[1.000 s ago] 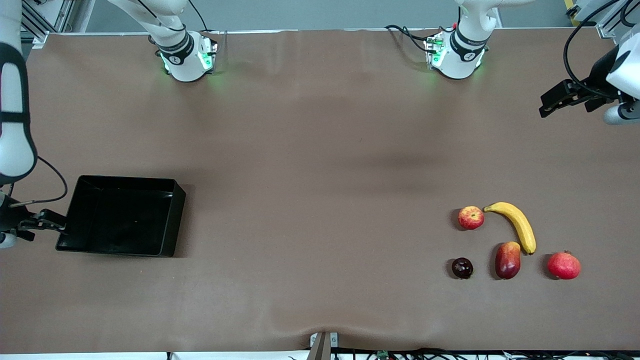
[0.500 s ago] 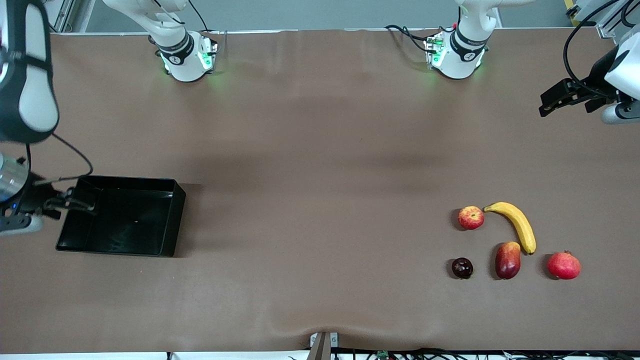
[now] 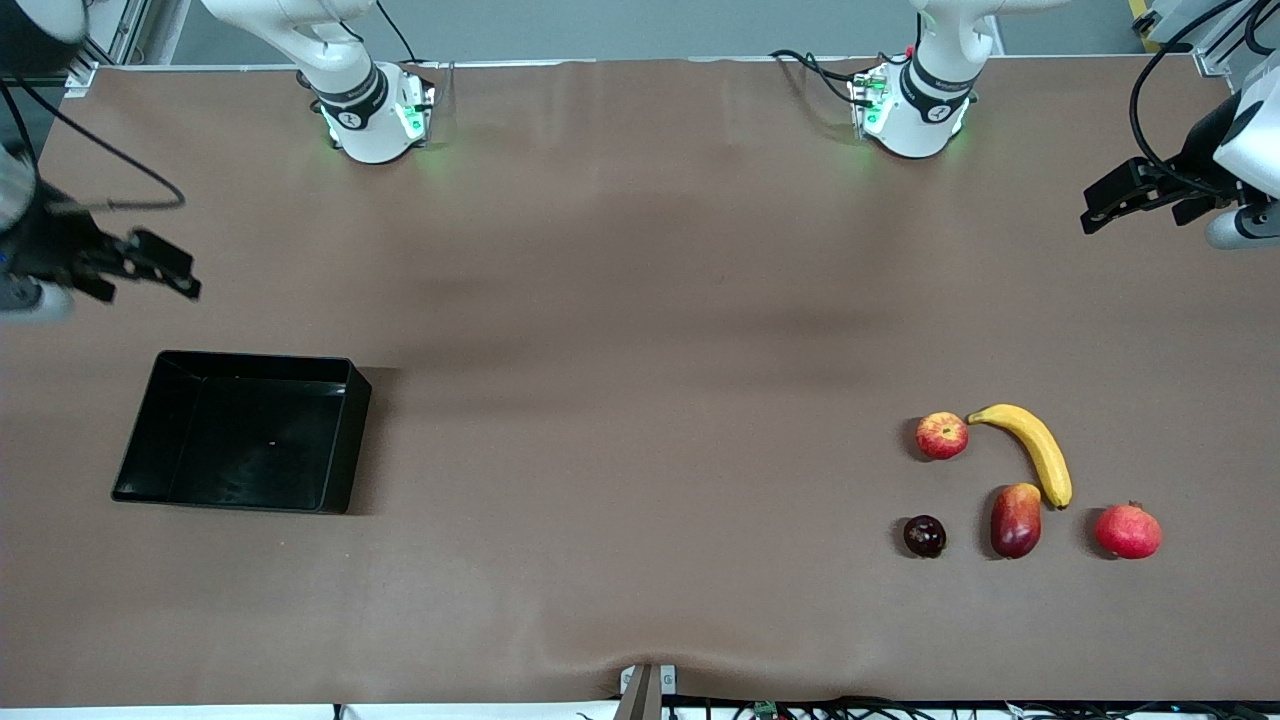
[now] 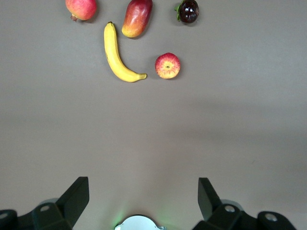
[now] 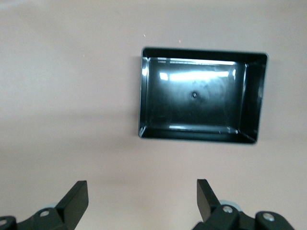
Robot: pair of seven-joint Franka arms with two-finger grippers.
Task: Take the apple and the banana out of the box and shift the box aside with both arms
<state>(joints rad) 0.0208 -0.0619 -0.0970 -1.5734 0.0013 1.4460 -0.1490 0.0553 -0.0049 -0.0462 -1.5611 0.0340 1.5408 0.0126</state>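
The yellow banana (image 3: 1030, 448) and the red-yellow apple (image 3: 941, 435) lie side by side toward the left arm's end of the table. Both also show in the left wrist view, banana (image 4: 116, 56) and apple (image 4: 167, 65). The black box (image 3: 240, 430) sits empty toward the right arm's end and shows in the right wrist view (image 5: 201, 94). My left gripper (image 3: 1118, 196) is open and empty, up over bare table at its end. My right gripper (image 3: 150, 266) is open and empty, up over the table just above the box's edge that faces the bases.
A dark plum-like fruit (image 3: 924, 536), a red mango-like fruit (image 3: 1015, 519) and a red pomegranate (image 3: 1127, 531) lie nearer the front camera than the banana. Brown cloth covers the table (image 3: 640, 380). The two arm bases (image 3: 370, 115) stand at the table's edge.
My right gripper has left the box's end wall, risen and moved toward the bases. The box stays put. The left arm has barely moved.
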